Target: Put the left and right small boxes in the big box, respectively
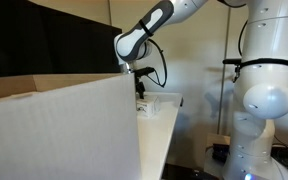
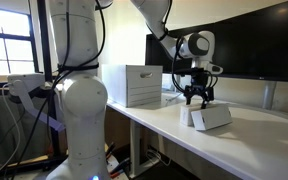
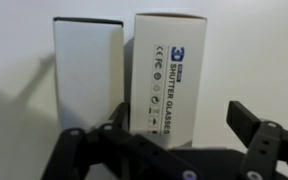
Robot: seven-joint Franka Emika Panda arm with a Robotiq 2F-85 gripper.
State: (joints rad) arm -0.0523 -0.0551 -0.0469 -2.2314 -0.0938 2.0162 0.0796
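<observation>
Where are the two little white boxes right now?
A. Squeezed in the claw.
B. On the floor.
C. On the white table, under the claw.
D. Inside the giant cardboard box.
C: the two small flat white cartons sit side by side on the white table, below the open black claw, which holds nothing; the large pale cardboard box stands apart.

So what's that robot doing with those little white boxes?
The robot arm's hand is open and hovers just above the two small boxes, which lie side by side on the white table. It holds nothing. The big box stands further along the table, and neither small box is in it yet.
</observation>
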